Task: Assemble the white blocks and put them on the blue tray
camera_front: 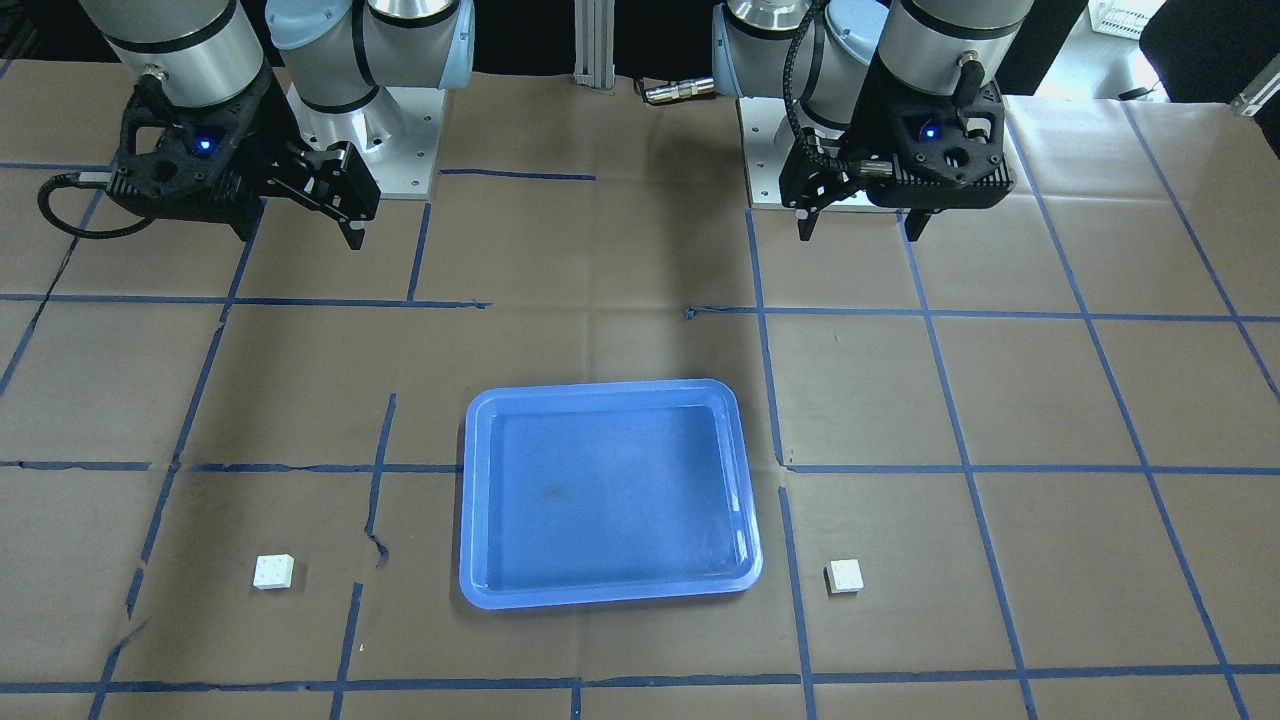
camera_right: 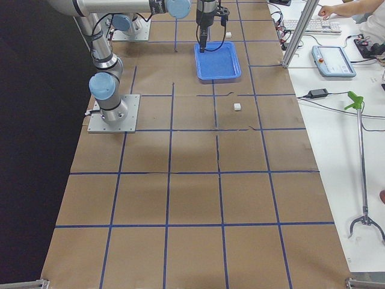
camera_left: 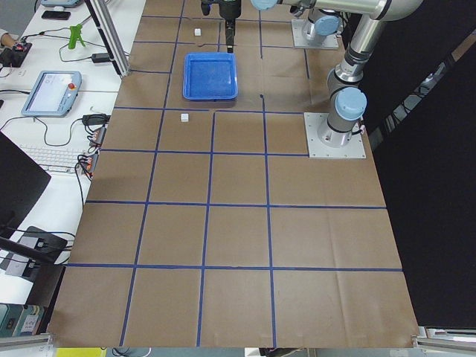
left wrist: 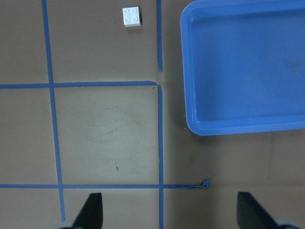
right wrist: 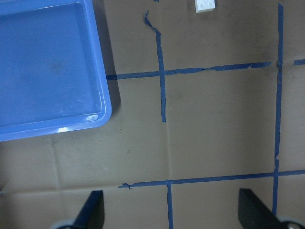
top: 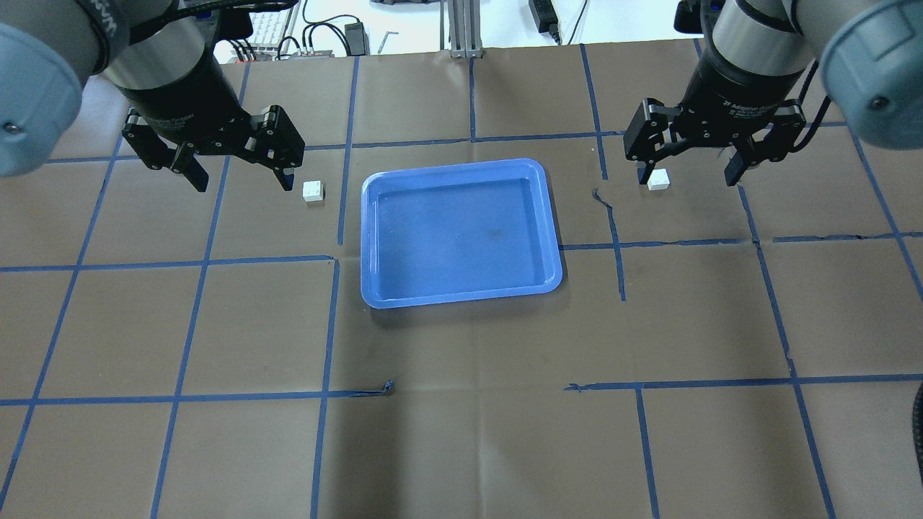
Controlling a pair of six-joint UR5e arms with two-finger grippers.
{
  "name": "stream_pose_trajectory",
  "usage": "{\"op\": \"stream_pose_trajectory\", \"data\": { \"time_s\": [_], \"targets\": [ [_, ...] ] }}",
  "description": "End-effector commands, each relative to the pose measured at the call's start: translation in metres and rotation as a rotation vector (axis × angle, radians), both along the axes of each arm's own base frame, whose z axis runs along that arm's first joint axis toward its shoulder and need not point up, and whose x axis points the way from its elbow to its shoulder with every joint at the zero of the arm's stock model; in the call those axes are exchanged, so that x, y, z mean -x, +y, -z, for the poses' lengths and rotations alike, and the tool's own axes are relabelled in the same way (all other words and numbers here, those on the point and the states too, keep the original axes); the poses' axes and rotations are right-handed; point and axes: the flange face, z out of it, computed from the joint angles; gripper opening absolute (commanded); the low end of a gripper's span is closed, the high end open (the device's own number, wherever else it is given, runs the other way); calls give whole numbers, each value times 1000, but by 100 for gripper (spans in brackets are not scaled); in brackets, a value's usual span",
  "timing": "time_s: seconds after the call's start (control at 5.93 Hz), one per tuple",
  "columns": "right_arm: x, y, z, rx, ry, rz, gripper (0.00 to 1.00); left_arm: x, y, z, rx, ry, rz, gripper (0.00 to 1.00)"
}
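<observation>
Left gripper and right gripper, both two-fingered, hover empty with jaws spread wide over the brown paper-covered table, which is gridded in blue tape. At centre lies the large, shallow blue plastic tray, with nothing in it. Two small white studded plastic bricks, left brick and right brick, flank it, apart from its rim. I judge them light, rigid and slick, so I would pinch opposite flat sidewalls. The paper lies flat, with open room around each brick.

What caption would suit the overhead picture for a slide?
The left gripper and right gripper hang open; left white block and right white block flank the empty blue tray.
</observation>
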Motion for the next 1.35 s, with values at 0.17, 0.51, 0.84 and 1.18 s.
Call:
{"op": "stream_pose_trajectory", "data": {
  "time_s": [0.17,0.51,0.84,1.18],
  "targets": [
    [0,0,0,2,0,-1,100,0,0,0,1,1,0,99],
    [0,0,0,2,0,1,100,-2,-1,1,1,3,-5,99],
    [0,1,1,-6,1,0,100,-21,-20,11,10,17,-32,99],
    [1,0,-1,3,10,-11,100,-43,-88,84,18,9,-41,99]
  ]
}}
